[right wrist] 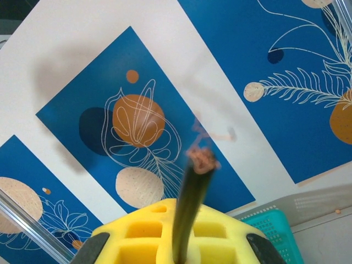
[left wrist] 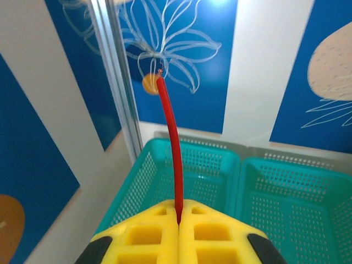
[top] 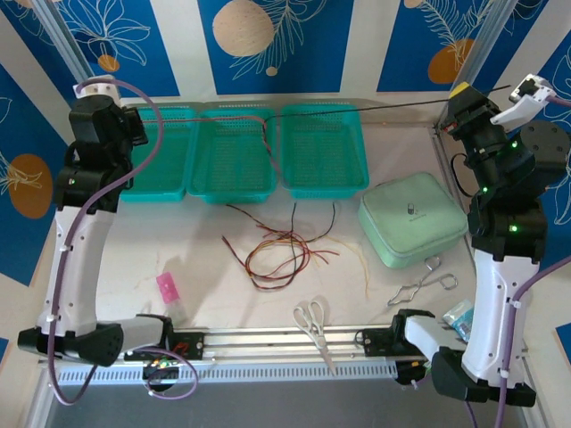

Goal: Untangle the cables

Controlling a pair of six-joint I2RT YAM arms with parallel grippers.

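The left pincer (left wrist: pixel 179 213) is clamped on a red cable (left wrist: pixel 174 137), which rises in front of a teal basket (left wrist: pixel 159 165). The right pincer (right wrist: pixel 186 242) grips a dark cable (right wrist: pixel 190 203) with a frayed copper tip. The top view adds a taut strand across the upper frame between the arms. The other cables (top: pixel 284 250) lie tangled mid-desk (top: pixel 205 312).

table (top: pixel 196 259) | teal baskets (top: pixel 234 192) | cables (top: pixel 277 254) | green pouch (top: pixel 412 218) | scissors (top: pixel 314 323) | pink packet (top: pixel 167 287)
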